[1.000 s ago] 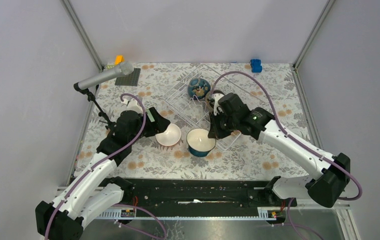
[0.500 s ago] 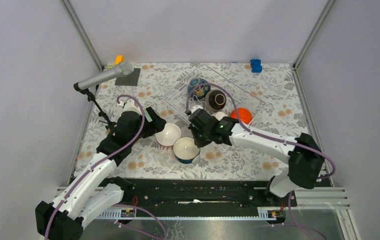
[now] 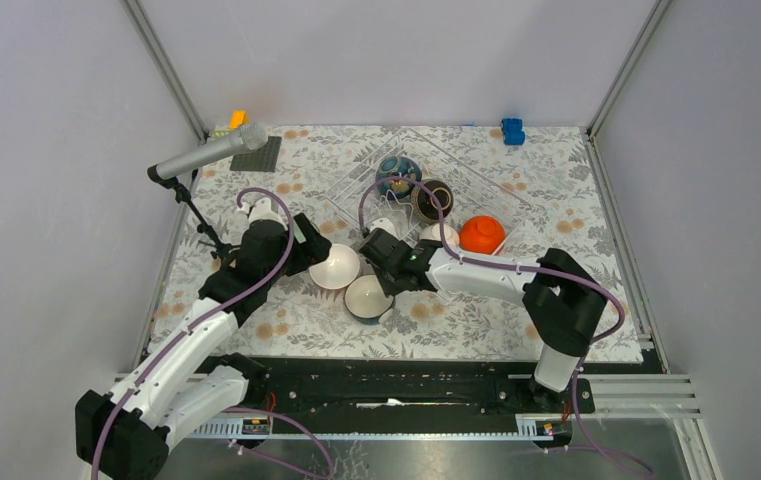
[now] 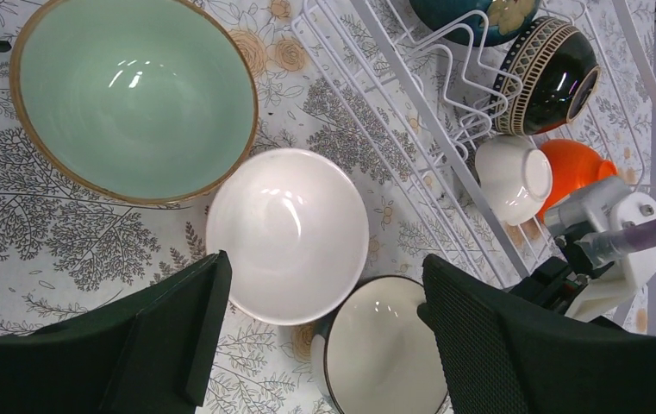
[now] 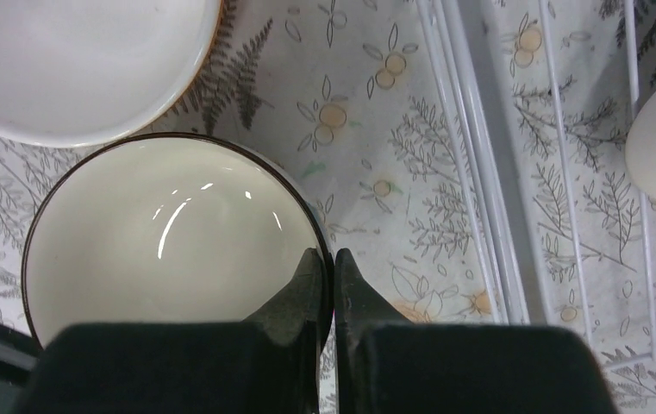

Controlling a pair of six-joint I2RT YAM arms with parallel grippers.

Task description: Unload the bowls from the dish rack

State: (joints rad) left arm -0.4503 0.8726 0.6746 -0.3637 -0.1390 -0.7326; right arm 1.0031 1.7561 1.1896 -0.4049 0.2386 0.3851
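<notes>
Cream bowl [image 5: 169, 233] — rim pinched by right gripper [image 5: 325, 257] — seemingly on table [image 5: 393, 129].

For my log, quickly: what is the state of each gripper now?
Left gripper: open, holding nothing.
Right gripper: shut on the cream bowl rim.

Cream bowl [image 5: 173, 250] upright, rim pinched between right fingers [image 5: 307, 289]; white bowl [image 4: 287, 235] between spread left fingers [image 4: 169, 336], green bowl [image 4: 134, 95] beyond; rack [image 4: 416, 110] right of them holds blue bowl [image 4: 462, 13], brown bowl [image 4: 557, 73], orange bowl [image 4: 578, 168], small bowl [image 4: 514, 177]
</notes>
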